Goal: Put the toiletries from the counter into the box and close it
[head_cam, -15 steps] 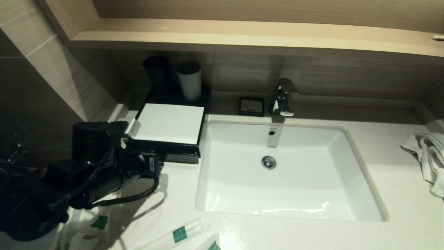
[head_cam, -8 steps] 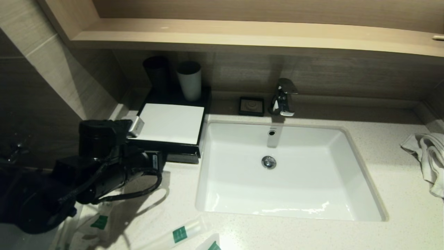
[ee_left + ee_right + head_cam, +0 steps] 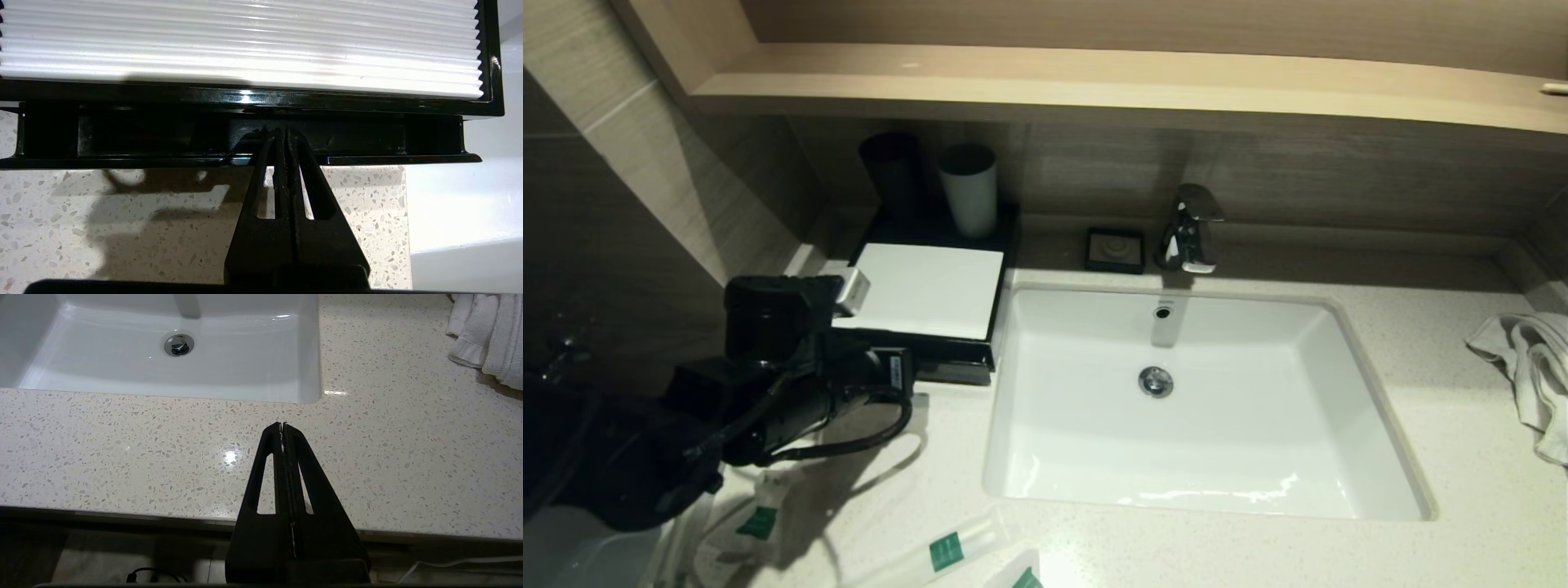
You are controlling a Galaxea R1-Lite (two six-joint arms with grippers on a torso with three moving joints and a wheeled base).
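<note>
So the box (image 3: pixel 923 294) is parked at the back left of the bench (image 3: pixel 1421 343), right beside the sink (image 3: pixel 1201 408), with two cups (image 3: pixel 968 189) standing behind its white top panel. Its shallow black drawer (image 3: pixel 245 134) is seen sticking out a little at the front, and in the left wrist view nothing can be made out inside it, it's just dark in there.

The left gripper (image 3: pixel 285 132) is pressed fully together, nothing held, with its tips poked right at the drawer's front edge, maybe just inside the lip. Whether actual contact is made can't be told for sure.

Thing is, the toiletries (image 3: pixel 947 549) are not in the box at all. Three packets with green labels are spotted along the near edge of the bench, one of them (image 3: pixel 760 523) half hidden under the left arm. So the step in hand is probably read as working the drawer, and since it's barely out, more opening would be needed before anything fits.

Next move, as a guess: the drawer gets hooked and drawn further toward the near edge, kept straight so the box isn't dragged along. Then the packets get picked up one by one.

The right gripper (image 3: pixel 282 425) is parked by the bench's near edge, pinched closed, empty. A towel (image 3: pixel 1527 367) is bunched at the far right.
</note>
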